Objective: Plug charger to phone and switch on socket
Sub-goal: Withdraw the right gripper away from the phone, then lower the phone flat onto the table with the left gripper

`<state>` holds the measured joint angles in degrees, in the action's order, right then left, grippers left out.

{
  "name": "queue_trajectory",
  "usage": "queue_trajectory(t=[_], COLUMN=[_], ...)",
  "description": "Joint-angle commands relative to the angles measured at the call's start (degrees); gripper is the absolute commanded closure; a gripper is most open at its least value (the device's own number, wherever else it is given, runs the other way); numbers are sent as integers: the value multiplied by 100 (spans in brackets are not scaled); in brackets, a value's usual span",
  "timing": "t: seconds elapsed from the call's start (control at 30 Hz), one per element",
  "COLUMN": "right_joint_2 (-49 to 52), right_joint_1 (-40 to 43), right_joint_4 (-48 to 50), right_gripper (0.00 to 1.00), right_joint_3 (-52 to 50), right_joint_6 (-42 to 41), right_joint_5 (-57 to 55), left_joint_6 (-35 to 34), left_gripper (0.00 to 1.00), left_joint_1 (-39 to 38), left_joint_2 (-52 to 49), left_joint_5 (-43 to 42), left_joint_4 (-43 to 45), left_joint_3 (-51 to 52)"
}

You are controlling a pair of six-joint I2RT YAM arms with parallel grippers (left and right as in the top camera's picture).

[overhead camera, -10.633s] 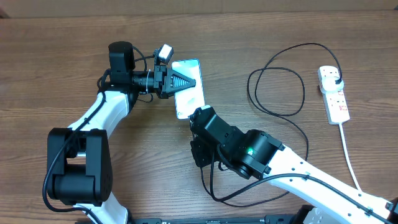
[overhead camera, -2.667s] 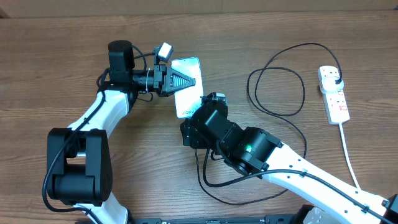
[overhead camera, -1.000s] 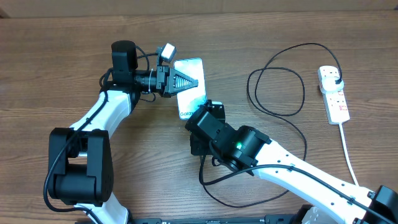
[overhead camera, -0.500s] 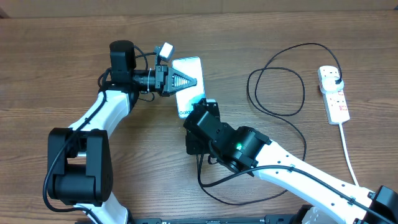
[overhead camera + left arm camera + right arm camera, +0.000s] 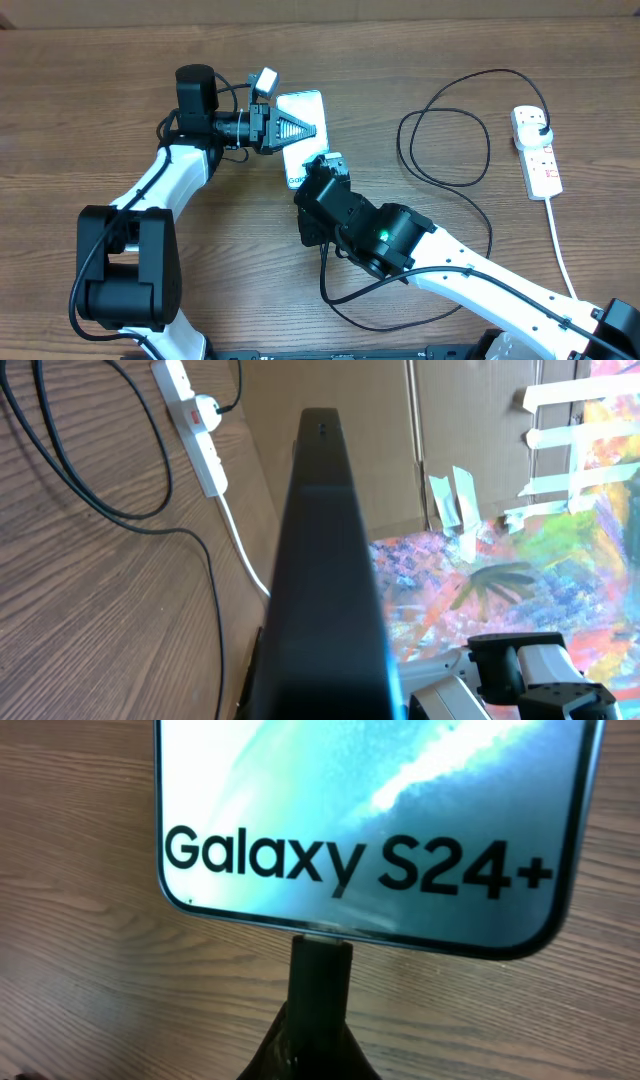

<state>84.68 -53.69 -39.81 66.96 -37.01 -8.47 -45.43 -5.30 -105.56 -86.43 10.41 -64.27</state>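
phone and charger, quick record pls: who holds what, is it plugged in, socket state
phone: held by left gripper, screen lit
charger connector: in right gripper, tip meeting the phone's bottom edge; whether fully seated is unclear
charger plug: in socket
socket switch: position unreadable

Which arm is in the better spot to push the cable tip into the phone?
Right. The right jaws are shut on the charger tip, lined up at the bottom edge of the phone. The left jaws are clamped on the phone, holding it.
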Motion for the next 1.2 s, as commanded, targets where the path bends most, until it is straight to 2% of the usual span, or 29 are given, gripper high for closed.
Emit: queue_trajectory(t=[0.0,0.1,0.17,0.33,0.47,0.63,0.83,0.97,1.17], right_joint_2=[-120,-122,-122,-238,-525,-1036,-1829,-2229,-2354], right_joint_1=[236,319,319,319,321,321,321,321,321], right_joint_4=[249,356,356,142,-472,-1099,-1504,-1749,-2105], right_gripper=[96,96,88,36,0,0,0,0,0], right_joint_3=[101,105,107,236,787,1329,1353,1353,1351], right_joint_6=[199,199,197,190,-42,-420,-671,-758,-1016], right_joint_5=[-603,-470,-385,-76,-50,-63,-280,-483,-850], left_joint_6=[-227,-310,-310,-297,-411,-789,-529,380,1875], left_gripper=[96,96,96,96,96,96,96,96,96], left_joint_1=[-251,-267,-267,-267,-393,-953,-1674,-1823,-1823], left_joint_2=[-7,-7,-7,-7,-7,-7,-9,-9,-11], left_joint_5=[-426,-426,-424,-341,389,1523,2120,2686,4422], left_joint_4=[-11,-11,-11,81,79,164,11,-1156,-3759], left_joint_3=[-39,-39,-39,-39,-39,-83,-605,-1235,-2184])
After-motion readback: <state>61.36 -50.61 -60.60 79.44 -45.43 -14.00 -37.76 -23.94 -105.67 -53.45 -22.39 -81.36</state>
